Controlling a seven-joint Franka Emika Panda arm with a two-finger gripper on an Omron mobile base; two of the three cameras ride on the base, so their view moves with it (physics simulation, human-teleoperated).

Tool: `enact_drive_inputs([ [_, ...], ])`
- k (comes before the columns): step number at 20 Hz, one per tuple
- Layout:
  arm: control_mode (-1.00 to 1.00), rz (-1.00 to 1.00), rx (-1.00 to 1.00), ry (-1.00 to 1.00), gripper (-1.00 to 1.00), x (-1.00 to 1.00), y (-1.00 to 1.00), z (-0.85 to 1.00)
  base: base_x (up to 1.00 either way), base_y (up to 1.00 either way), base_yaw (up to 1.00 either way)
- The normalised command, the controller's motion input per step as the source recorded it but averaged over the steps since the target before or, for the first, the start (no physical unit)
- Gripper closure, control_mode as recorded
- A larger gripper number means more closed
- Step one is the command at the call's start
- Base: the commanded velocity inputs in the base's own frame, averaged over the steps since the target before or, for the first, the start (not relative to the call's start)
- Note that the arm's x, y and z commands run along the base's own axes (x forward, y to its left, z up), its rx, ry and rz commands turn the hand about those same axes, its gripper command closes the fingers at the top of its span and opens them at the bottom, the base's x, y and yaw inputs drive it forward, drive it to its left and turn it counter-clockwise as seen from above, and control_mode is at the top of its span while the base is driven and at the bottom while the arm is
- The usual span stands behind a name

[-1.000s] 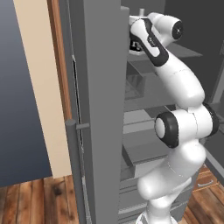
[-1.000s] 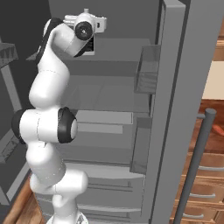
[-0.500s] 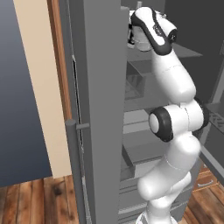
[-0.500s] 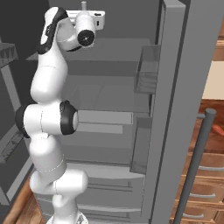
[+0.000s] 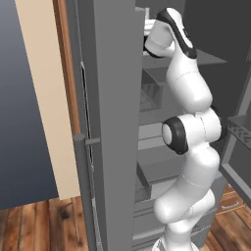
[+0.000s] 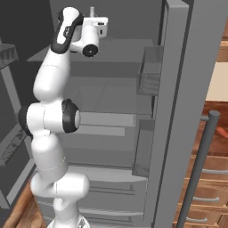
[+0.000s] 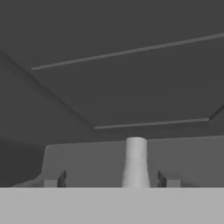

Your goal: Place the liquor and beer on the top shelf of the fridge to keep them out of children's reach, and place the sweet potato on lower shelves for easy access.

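Observation:
In the hand view the liquor [image 7: 135, 162] shows as a whitish neck standing upright between my fingertips, a little right of centre. My gripper [image 7: 111, 179] is open, each fingertip [image 7: 61, 178] standing clear of the neck. Behind it lies the plain grey top shelf [image 7: 87, 157]. In the right base view the arm reaches high into the fridge [image 6: 178, 89], its hand level with the top shelf [image 6: 124, 49]. The beer is out of view. An orange-red sliver [image 6: 221, 132] at the right edge is too small to name as the sweet potato.
Both fridge doors stand open. The right door carries translucent bins [image 6: 149, 73] and a long handle [image 6: 200, 169]. The left door [image 5: 112, 122] stands close beside the arm. Lower shelves with drawer fronts [image 5: 152, 95] lie below the hand. Wooden drawers [image 6: 209, 196] are at the right.
The hand has risen and pushed deeper into the fridge at top-shelf height. The jaws, shut a second ago, now stand apart from the liquor's neck.

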Motion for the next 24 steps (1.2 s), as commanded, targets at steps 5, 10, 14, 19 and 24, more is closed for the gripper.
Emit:
enact_drive_inputs([
  [5, -1.0, 0.0, -0.05, 0.09, -1.0, 0.0, -0.04, 0.14, 0.0, 0.0, 0.0],
  [10, -1.0, 0.0, -0.08, 0.09, -1.0, -0.16, -0.12, 0.14, 0.0, 0.0, 0.0],
  [14, -1.0, 0.0, -0.1, 0.11, -1.0, -0.62, -0.24, 0.18, 0.0, 0.0, 0.0],
  [19, -1.0, 0.0, -0.09, 0.09, -1.0, -0.96, -0.33, 0.18, 0.0, 0.0, 0.0],
  [24, -1.0, 0.0, -0.13, 0.15, -1.0, -0.98, -0.05, -0.06, 0.0, 0.0, 0.0],
])
